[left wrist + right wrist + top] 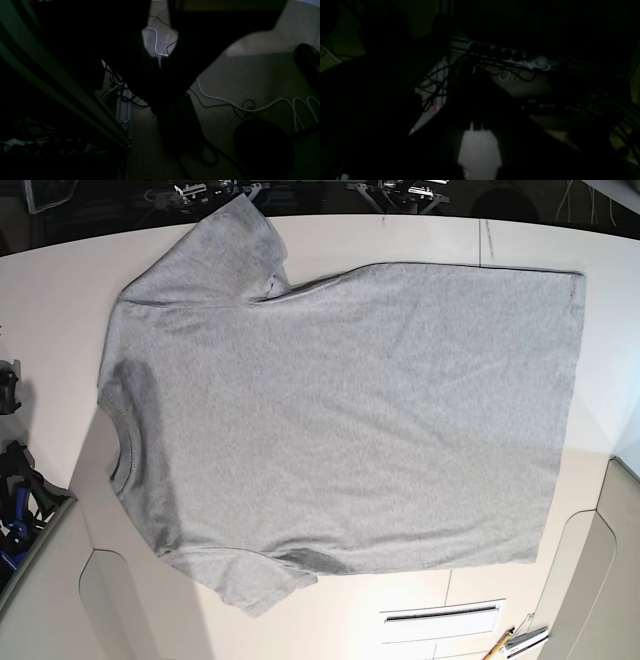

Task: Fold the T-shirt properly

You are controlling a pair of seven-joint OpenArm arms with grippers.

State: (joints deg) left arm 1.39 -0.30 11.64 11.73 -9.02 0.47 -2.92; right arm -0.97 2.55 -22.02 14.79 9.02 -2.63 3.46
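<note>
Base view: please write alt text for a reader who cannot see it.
A grey T-shirt lies spread flat, plain side up, on a white table, neck toward the left and hem toward the right. Both sleeves are spread out, and no arm or tool reaches over it.

My base view shows the T-shirt (340, 420) in plain heather grey, finely speckled, with no print on the side facing up. The worktop (60, 300) beneath it is white. Through my left wrist view, dim as it is, the carpet (250, 75) looks beige, crossed by a white cable (225, 100).
</note>
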